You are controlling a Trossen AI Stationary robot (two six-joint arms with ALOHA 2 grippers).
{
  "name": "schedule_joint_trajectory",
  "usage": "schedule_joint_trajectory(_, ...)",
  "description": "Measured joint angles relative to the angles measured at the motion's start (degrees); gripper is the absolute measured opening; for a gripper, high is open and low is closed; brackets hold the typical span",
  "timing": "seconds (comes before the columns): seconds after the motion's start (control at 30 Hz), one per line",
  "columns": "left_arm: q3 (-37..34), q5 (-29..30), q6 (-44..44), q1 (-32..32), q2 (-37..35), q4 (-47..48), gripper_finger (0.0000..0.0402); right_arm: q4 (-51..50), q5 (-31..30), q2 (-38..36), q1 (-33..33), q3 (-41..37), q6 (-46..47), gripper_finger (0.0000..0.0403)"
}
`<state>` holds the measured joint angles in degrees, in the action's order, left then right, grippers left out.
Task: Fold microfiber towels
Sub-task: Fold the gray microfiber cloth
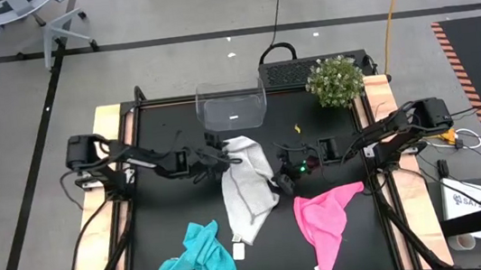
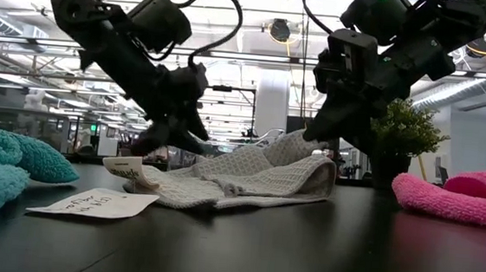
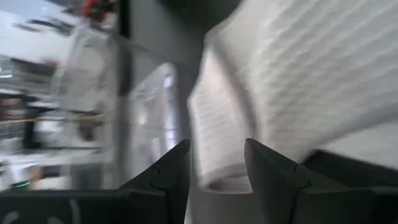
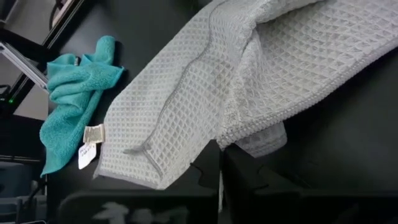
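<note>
I had my left gripper [image 1: 228, 159] at the far left edge of the grey-white towel [image 1: 248, 189], which lay in a long, partly doubled strip near the middle of the black table [image 1: 169, 225], running from just in front of the clear plastic bin [image 1: 232, 105] toward the near edge. In my left wrist view my fingers [image 3: 171, 177] stood parted with a rolled hem of the cloth between them, not pinched; I judged I was letting go of it. My right gripper [image 1: 289, 178] hung at the towel's right edge, fingers pressed together on the cloth.

To do this step well, I reckoned I should open fully before lifting away, so the waffle weave did not snag on a fingertip and drag the fold open. I wanted the folded layer to sit square on the one below, edges matched, with the small tag [image 1: 239, 250] at the near end tucked or at least flat. The cloth was limp and bunched at the fold, so smoothing it outward would matter.

The teal towel [image 1: 197, 260] lay crumpled toward the near left corner and the pink towel [image 1: 325, 219] toward the near right, both unfolded and apart from the grey one.
</note>
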<state>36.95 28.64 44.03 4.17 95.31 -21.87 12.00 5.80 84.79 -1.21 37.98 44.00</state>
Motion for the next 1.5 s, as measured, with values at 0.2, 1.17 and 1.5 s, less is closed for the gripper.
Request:
schedule_joint_trajectory(0.2, 0.0, 1.3, 3.0, 0.4, 1.8, 1.6, 0.0152, 0.2, 0.0, 0.0, 0.0, 0.0, 0.3, 0.0000)
schedule_joint_trajectory(1.17, 0.0, -6.3, -1.7, 5.4, 1.8, 2.0, 0.0152, 3.4, -0.2, 0.0, 0.1, 0.0, -1.8, 0.0000)
schedule_joint_trajectory(1.5, 0.0, -9.7, -2.5, 4.7, 2.1, 1.6, 0.0152, 3.4, -0.2, 0.0, 0.1, 0.0, -1.8, 0.0000)
